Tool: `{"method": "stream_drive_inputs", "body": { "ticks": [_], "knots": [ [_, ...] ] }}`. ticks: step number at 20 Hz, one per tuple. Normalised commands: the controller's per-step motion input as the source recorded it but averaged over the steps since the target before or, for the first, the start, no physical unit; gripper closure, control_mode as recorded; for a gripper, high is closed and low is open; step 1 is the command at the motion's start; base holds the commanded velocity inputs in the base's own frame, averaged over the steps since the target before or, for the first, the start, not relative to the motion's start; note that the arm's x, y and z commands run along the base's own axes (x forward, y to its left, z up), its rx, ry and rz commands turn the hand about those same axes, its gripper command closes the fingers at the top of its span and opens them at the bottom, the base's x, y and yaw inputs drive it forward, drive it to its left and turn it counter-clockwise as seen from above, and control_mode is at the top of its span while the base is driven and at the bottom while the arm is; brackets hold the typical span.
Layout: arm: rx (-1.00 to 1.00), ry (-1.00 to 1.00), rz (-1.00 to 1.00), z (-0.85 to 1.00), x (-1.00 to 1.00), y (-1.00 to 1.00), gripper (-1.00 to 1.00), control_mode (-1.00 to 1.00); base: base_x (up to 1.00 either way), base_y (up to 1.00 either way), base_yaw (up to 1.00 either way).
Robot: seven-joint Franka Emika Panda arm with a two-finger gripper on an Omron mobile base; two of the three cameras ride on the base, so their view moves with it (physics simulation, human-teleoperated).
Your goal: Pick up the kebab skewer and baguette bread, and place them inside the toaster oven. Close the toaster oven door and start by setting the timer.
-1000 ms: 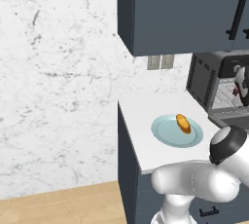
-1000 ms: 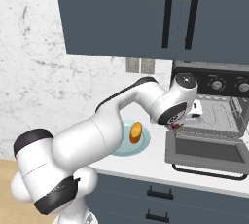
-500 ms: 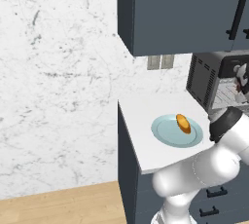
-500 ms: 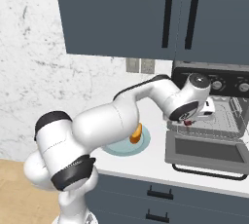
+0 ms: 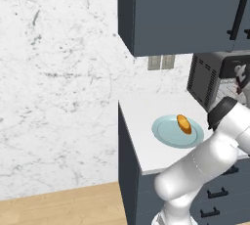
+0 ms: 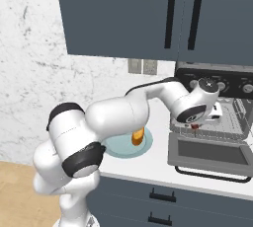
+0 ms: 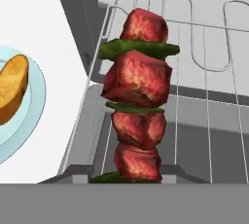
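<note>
My gripper (image 6: 196, 122) is shut on the kebab skewer (image 7: 138, 99), a stick of red meat chunks with green slices between them. In the hand view the skewer hangs over the silver wire rack (image 7: 204, 67) at the mouth of the toaster oven (image 6: 217, 103). The toaster oven door (image 6: 210, 153) lies open and flat in front. The golden baguette bread (image 5: 183, 123) rests on a pale blue plate (image 5: 168, 136) left of the oven. Round knobs sit on the black control strip (image 6: 232, 86); which one is the timer I cannot tell.
Dark blue wall cabinets (image 6: 148, 14) hang low over the counter and oven. The white counter (image 5: 141, 121) ends at a left edge beside the marble wall (image 5: 58, 82). My own arm (image 6: 123, 117) stretches across the plate in the right base view.
The arm has swung to the right, carrying the skewer from above the open door's left side to the oven mouth. The baguette and plate have stayed put.
</note>
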Motion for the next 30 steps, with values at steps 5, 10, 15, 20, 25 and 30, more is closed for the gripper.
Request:
{"method": "stream_drive_inputs", "body": {
  "ticks": [5, 10, 15, 20, 25, 30],
  "knots": [
    [0.00, 0.00, 0.00, -0.18, 0.34, -0.19, 1.00, -1.00, 0.00, 0.00, 0.00],
    [0.00, 0.00, 0.00, -0.29, 0.31, -0.20, 1.00, -1.00, 0.00, 0.00, 0.00],
    [0.00, 0.00, 0.00, -0.08, 0.30, -0.38, 1.00, -1.00, 0.00, 0.00, 0.00],
    [0.00, 0.00, 0.00, -0.10, 0.00, -0.39, 1.00, -1.00, 0.00, 0.00, 0.00],
    [0.00, 0.00, 0.00, -0.34, -0.16, -0.05, 1.00, -1.00, 0.00, 0.00, 0.00],
    [0.00, -0.01, 0.00, -0.27, -0.09, 0.16, -1.00, -1.00, 0.00, 0.00, 0.00]
  ]
}}
